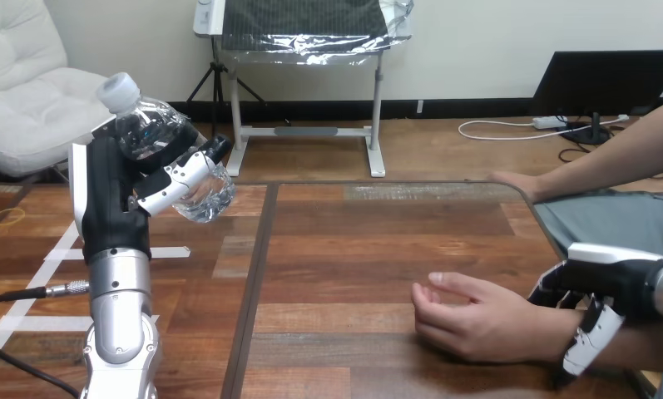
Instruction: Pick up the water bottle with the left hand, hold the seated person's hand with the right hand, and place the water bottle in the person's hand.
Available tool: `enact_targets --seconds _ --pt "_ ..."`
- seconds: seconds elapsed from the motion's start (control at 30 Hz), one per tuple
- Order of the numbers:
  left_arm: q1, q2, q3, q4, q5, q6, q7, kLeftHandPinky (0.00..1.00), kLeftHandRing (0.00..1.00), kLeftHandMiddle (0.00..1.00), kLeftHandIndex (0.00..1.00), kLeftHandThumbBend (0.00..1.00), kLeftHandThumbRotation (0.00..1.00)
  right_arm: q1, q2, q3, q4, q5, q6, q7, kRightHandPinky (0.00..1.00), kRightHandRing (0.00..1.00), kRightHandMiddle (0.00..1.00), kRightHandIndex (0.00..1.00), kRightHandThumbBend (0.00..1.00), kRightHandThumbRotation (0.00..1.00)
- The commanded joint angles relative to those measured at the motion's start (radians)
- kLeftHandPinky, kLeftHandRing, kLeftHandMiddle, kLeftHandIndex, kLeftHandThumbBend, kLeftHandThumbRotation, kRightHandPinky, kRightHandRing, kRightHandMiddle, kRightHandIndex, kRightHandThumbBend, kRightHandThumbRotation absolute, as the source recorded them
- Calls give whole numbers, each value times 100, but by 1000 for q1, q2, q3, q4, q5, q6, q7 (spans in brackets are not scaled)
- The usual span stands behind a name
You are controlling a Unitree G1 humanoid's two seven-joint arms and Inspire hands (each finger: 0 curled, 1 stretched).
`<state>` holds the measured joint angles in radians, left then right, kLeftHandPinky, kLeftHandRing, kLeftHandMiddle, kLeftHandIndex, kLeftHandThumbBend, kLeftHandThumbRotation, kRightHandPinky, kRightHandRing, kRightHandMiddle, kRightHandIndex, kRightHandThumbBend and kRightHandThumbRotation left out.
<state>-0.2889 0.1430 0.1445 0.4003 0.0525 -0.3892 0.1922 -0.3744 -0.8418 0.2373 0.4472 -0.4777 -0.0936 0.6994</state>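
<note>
Wooden counter (353,249) planks stretch out in front of you, bare between your two arms. Your left hand (111,195) is raised over the counter's left side, fingers and thumb curled round the water bottle (149,125), which hangs clear of the surface. Your right hand (598,303) sits at the lower right with its fingers hooked over the person's wrist (561,337). Just beyond it the person's hand (477,324) lies on the counter, fingers loosely curled and reaching toward the left.

The bottle is well apart from that hand, but I judge closing the right hand round the person's wrist to be your step now. Then bring the left arm rightward and down in one smooth sweep, and steady the wrist with the right hand as you go. Aim the bottle's body at the hollow between the person's thumb and fingers. Let go only once their fingers have closed on it. The thin clear plastic looks likely to buckle, so squeeze no harder than you must.

The bottle's long axis is slanted. Its white cap (118,90) points up and to the left, and its base (214,199) points down and to the right, toward the counter's middle. The base will therefore arrive first. Consider turning the bottle so that its side, not its end, meets the palm.
</note>
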Motion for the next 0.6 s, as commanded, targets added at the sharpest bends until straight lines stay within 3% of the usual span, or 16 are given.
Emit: enact_targets --seconds 0.0,0.2,0.57 --pt "-84 17 6 -61 14 -23 9 26 30 36 41 57 0 -36 42 37 30 -17 16 1 42 52 58 58 100 9" --pt "-85 15 9 -70 18 -10 17 26 30 36 41 59 0 -48 51 46 48 -21 19 5 29 38 46 48 100 14" --pt "-84 14 12 -83 16 2 18 26 30 36 41 59 0 -66 48 78 59 -44 3 4 19 27 35 39 100 27"
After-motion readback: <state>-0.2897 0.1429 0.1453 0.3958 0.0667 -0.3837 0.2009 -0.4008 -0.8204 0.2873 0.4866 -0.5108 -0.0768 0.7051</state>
